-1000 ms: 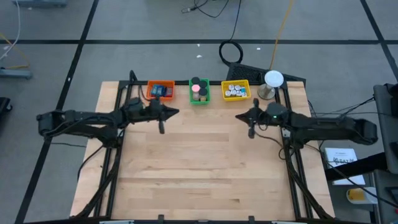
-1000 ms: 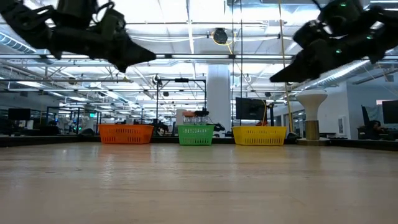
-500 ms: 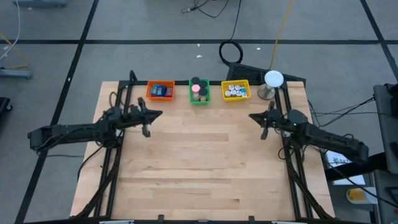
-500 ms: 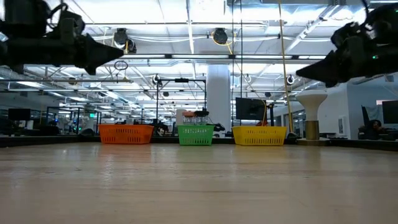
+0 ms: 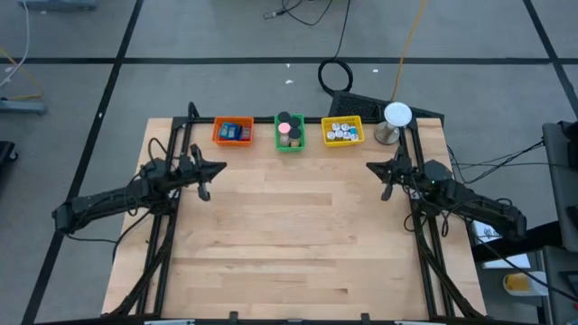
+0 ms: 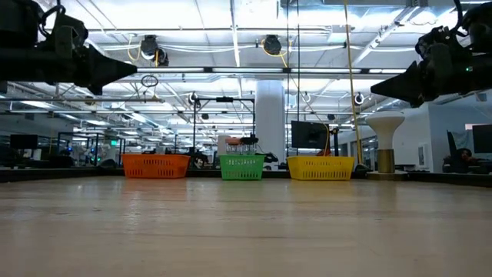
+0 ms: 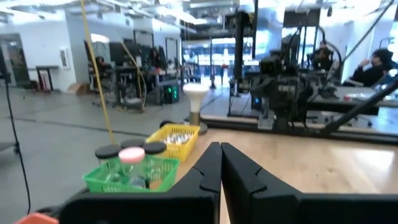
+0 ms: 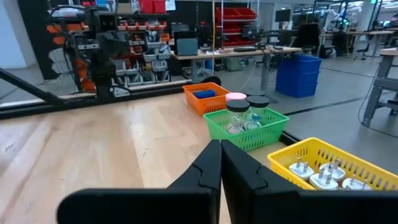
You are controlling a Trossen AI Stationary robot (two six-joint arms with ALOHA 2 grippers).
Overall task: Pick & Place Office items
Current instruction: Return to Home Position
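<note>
Looking at both wrist views, you see the left gripper (image 5: 219,167) and the right gripper (image 5: 372,168) clenched on nothing, high near the sides of the table (image 5: 289,235). The office items (image 5: 285,128) sit in the orange bin (image 5: 216,133), green bin (image 5: 289,148) and yellow bin (image 5: 342,144); the small ones are hard to tell apart.

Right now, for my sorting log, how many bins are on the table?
3, in a row at the far edge of the table: orange bin on the robot's left, green bin in the middle, yellow bin on its right. None seems hidden.
</note>
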